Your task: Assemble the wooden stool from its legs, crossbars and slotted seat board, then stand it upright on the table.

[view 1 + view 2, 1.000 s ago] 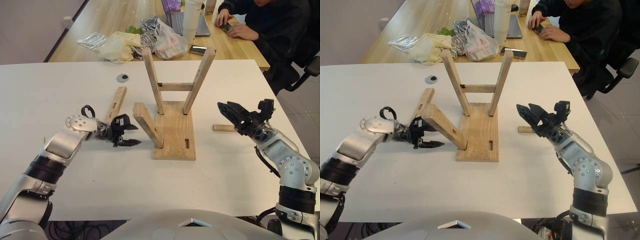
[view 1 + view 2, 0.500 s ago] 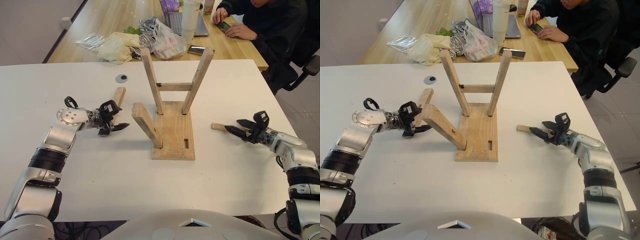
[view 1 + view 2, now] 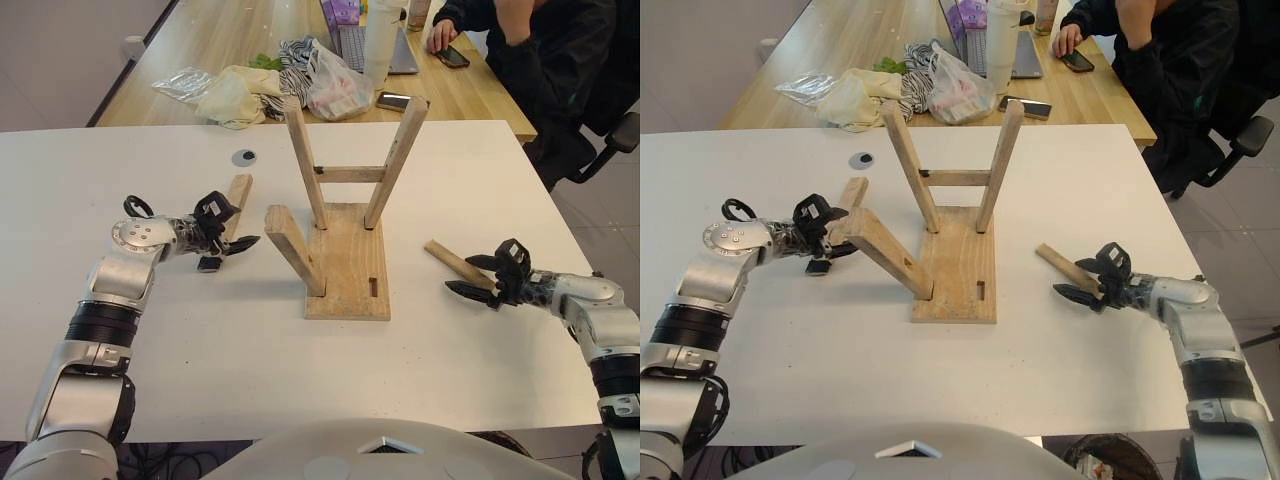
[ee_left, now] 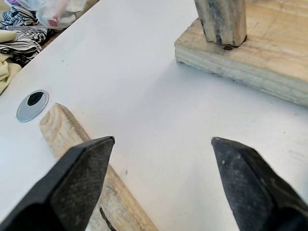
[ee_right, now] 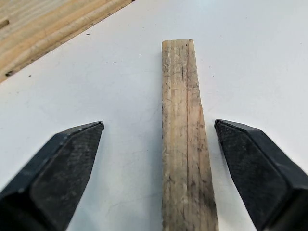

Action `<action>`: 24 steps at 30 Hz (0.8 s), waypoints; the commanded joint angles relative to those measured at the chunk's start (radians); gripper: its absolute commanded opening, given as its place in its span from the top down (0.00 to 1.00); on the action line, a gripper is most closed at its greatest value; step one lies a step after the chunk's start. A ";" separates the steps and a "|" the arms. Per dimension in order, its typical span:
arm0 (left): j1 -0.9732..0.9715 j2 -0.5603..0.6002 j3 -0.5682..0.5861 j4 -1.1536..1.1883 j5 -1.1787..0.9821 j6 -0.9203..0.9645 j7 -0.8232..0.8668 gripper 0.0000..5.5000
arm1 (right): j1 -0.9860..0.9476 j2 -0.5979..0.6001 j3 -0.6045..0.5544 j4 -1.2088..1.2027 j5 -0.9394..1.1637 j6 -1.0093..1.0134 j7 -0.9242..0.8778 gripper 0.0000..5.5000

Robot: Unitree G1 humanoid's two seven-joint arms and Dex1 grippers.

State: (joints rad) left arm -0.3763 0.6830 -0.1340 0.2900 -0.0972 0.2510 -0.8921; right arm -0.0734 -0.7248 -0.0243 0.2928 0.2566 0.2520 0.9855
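Note:
The slotted seat board (image 3: 350, 268) lies flat on the white table. Two legs (image 3: 305, 160) joined by a crossbar (image 3: 352, 173) stand up from its far end. A third leg (image 3: 292, 248) leans tilted from its near left corner. A loose leg (image 3: 238, 197) lies left of the board. My left gripper (image 3: 232, 250) is open just beside that leg's near end (image 4: 62, 127), holding nothing. A loose crossbar stick (image 3: 455, 263) lies slanted right of the board. My right gripper (image 3: 466, 277) is open, low over the table, with a finger on each side of the stick (image 5: 185, 120).
A round grey grommet (image 3: 243, 157) sits in the table behind the loose leg. A wooden table beyond carries bags and cloth (image 3: 262, 85), a phone (image 3: 395, 99) and a laptop, with a person seated at the far right. The white table's right edge lies close to my right arm.
My right gripper dropped to the table and now straddles the loose stick, which has swung from crosswise to slanted. My left gripper moved farther back along the loose leg.

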 commanded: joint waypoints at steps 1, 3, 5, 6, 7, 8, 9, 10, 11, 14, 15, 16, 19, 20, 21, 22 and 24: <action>0.000 0.004 0.017 -0.004 0.001 0.013 -0.005 0.32 | 0.108 -0.017 -0.009 0.014 -0.041 -0.015 -0.027 0.28; -0.007 0.004 0.023 0.004 0.000 0.019 -0.007 0.32 | 0.129 -0.019 -0.024 0.024 -0.032 -0.035 -0.018 0.34; -0.009 0.000 0.026 0.002 -0.002 0.025 -0.008 0.32 | 0.136 -0.015 -0.032 0.033 -0.030 -0.049 -0.015 0.39; -0.010 -0.002 0.026 0.003 -0.001 0.026 -0.009 0.32 | 0.144 -0.012 -0.034 0.032 -0.031 -0.059 -0.015 0.42; -0.009 -0.004 0.025 0.004 0.000 0.026 -0.010 0.32 | 0.154 -0.011 -0.037 0.029 -0.032 -0.068 -0.015 0.46; -0.010 -0.004 0.026 0.005 0.000 0.026 -0.012 0.32 | 0.163 -0.012 -0.040 0.032 -0.033 -0.082 -0.013 0.48; -0.009 -0.003 0.028 0.007 -0.001 0.028 -0.015 0.32 | 0.169 -0.013 -0.044 0.040 -0.035 -0.096 -0.014 0.51; -0.009 -0.002 0.029 0.009 -0.002 0.029 -0.016 0.32 | 0.173 -0.013 -0.046 0.047 -0.035 -0.107 -0.015 0.53; -0.010 -0.001 0.031 0.011 -0.002 0.029 -0.017 0.32 | 0.175 -0.012 -0.046 0.055 -0.036 -0.118 -0.017 0.56; -0.005 -0.002 0.033 0.005 -0.003 0.033 -0.017 0.32 | 0.180 -0.006 -0.047 0.075 -0.044 -0.147 -0.026 0.63; -0.006 -0.004 0.032 0.006 -0.002 0.032 -0.018 0.32 | 0.179 -0.003 -0.049 0.082 -0.046 -0.154 -0.033 0.66; -0.005 -0.005 0.031 0.010 -0.001 0.030 -0.018 0.32 | 0.175 0.000 -0.052 0.093 -0.046 -0.163 -0.039 0.68; 0.003 -0.008 0.030 0.012 0.001 0.028 -0.016 0.32 | 0.167 0.009 -0.054 0.115 -0.054 -0.201 -0.057 0.75; 0.007 -0.010 0.029 0.009 0.001 0.028 -0.015 0.32 | 0.165 0.013 -0.052 0.120 -0.060 -0.220 -0.069 0.77; 0.012 -0.011 0.029 0.005 0.000 0.029 -0.014 0.32 | 0.165 0.017 -0.048 0.123 -0.067 -0.238 -0.079 0.77; 0.017 -0.013 0.027 0.003 0.000 0.029 -0.015 0.32 | 0.166 0.020 -0.042 0.126 -0.073 -0.253 -0.087 0.77; 0.029 -0.016 0.023 0.002 0.003 0.024 -0.015 0.32 | 0.166 0.024 -0.032 0.130 -0.084 -0.282 -0.098 0.77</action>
State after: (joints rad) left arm -0.3644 0.6665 -0.1121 0.2971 -0.0969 0.2773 -0.9045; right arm 0.0616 -0.7176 -0.0934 0.3784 0.2398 -0.0390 0.9092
